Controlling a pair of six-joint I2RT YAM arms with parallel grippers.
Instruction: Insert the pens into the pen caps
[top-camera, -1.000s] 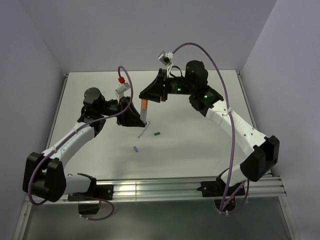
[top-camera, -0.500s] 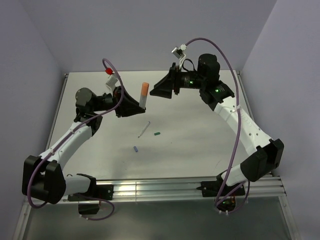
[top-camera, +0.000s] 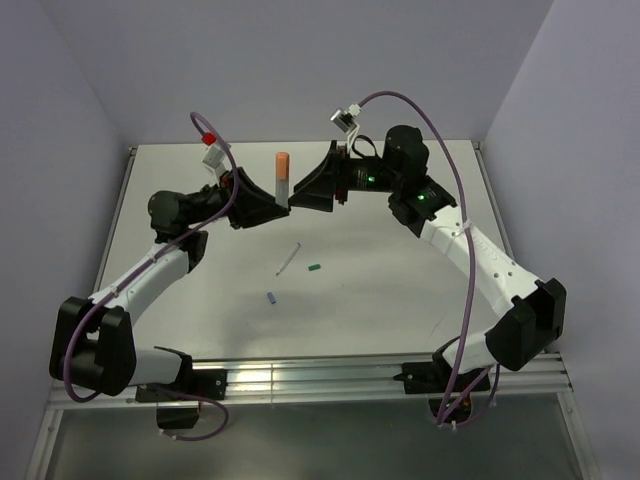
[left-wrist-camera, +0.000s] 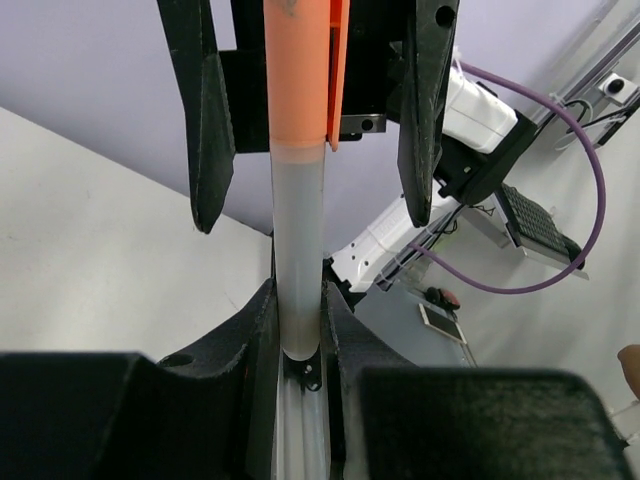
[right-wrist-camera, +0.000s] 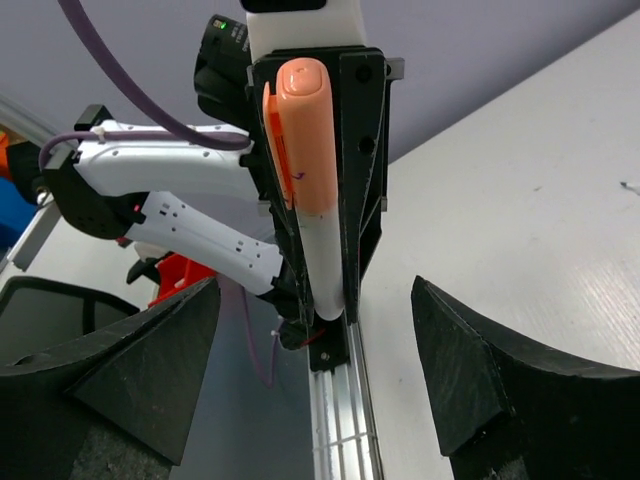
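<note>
Left arm (top-camera: 150, 275): stretched from the near-left base up and inward, forearm slanting toward mid-table, wrist raised clear of the table (top-camera: 400, 300).
Left gripper (top-camera: 262, 205): pinched tight on the grey lower barrel of the thick pen, fingers pointing toward the right arm.
Thick pen (top-camera: 282, 178): held upright in the air over the far half of the table, orange end on top, grey barrel seated between the left fingers.
Right arm (top-camera: 470, 250): risen from the near-right base, arched high over the far right side, wrist turned leftward to face the left gripper.
Right gripper (top-camera: 298, 196): spread wide, one finger on each side of the pen's grey barrel, a gap showing on both sides in the wrist views.
Thin pen (top-camera: 289, 259): flat on the table, slanted, nearer than both grippers.
Green cap (top-camera: 314, 268): on the table just right of the thin pen, not touching.
Blue cap (top-camera: 271, 297): on the table, nearer the front edge, apart from the thin pen.
</note>
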